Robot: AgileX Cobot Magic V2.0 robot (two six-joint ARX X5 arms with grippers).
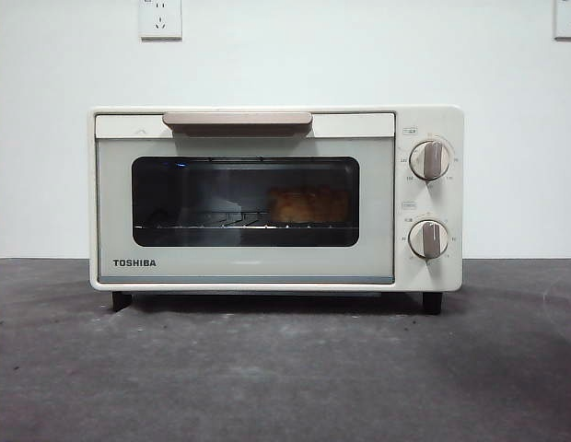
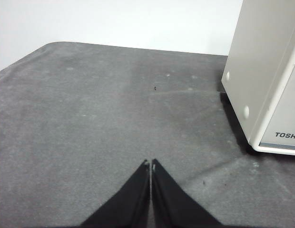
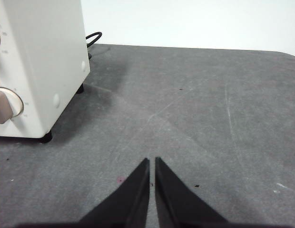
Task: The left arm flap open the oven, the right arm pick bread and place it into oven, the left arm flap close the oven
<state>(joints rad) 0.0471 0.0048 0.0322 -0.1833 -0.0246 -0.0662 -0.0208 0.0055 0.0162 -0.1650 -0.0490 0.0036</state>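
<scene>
The cream-white TOSHIBA oven (image 1: 244, 267) stands in the middle of the grey table with its door shut and the beige handle (image 1: 238, 120) at the top. The golden-brown bread (image 1: 308, 205) lies on the wire rack behind the dark glass, right of centre. My left gripper (image 2: 150, 164) is shut and empty over bare table, to the left of the oven's side wall (image 2: 261, 71). My right gripper (image 3: 152, 161) is shut and empty over bare table, to the right of the oven (image 3: 43, 61). Neither arm shows in the front view.
Two beige knobs (image 1: 429, 159) sit on the oven's right panel. A black power cord (image 3: 93, 39) runs behind the oven. Wall sockets (image 1: 160, 18) are on the white wall behind. The grey table mat (image 1: 285, 378) stretches in front of the oven.
</scene>
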